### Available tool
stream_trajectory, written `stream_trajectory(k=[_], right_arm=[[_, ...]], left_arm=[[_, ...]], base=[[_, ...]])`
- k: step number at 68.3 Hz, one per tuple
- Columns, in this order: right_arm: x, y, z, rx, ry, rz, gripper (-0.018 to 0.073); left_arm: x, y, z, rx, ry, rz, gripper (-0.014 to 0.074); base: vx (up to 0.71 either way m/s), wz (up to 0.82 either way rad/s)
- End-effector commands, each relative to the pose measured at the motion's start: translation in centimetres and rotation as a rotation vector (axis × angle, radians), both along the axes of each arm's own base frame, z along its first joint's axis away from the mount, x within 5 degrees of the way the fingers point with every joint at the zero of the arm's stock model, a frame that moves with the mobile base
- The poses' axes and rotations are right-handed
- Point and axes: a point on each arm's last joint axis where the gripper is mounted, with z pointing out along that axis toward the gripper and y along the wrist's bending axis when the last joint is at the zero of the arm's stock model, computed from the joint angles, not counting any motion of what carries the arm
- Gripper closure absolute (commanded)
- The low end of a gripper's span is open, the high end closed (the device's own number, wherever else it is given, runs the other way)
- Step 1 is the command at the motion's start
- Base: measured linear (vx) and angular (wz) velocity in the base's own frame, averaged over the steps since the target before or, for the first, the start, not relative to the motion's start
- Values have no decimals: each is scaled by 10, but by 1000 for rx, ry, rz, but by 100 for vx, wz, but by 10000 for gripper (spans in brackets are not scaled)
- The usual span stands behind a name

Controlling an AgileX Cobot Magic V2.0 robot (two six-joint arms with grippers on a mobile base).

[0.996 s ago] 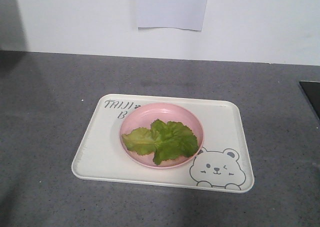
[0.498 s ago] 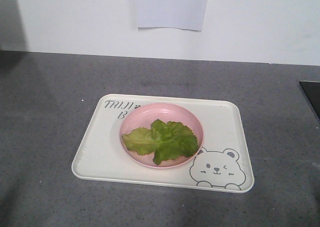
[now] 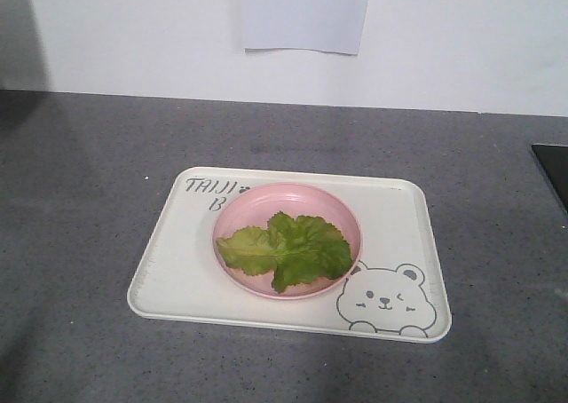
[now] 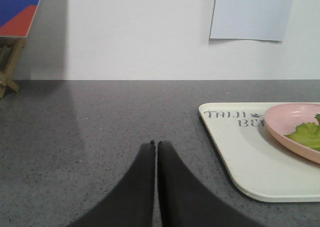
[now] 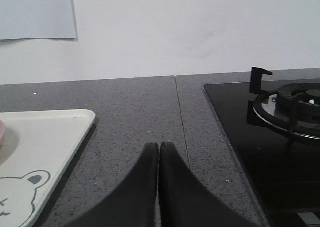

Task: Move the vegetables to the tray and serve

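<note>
Crinkly green lettuce leaves (image 3: 286, 250) piled in round pink plate (image 3: 257, 206) on cream rectangular tray (image 3: 395, 234), apparently ready for serving; left gripper (image 4: 154, 145) and right gripper (image 5: 159, 146) both closed, empty.

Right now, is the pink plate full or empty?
Partly filled. The pink plate holds lettuce leaves lying flat across its front half, with the far part bare. The plate itself sits on the tray.
</note>
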Motion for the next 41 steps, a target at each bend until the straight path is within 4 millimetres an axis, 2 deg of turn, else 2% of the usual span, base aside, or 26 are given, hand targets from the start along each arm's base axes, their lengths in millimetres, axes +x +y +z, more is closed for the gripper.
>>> stream_trajectory(k=[1,41], right_arm=[[0,0,4,-34,-71,-8,564],[0,3,8,-64,-119,52,564]], left_arm=[[0,-1,-1,-28,-62,-10,604],[0,-1,-1,-28,-62,-10,604]], base=[[0,0],[0,0]])
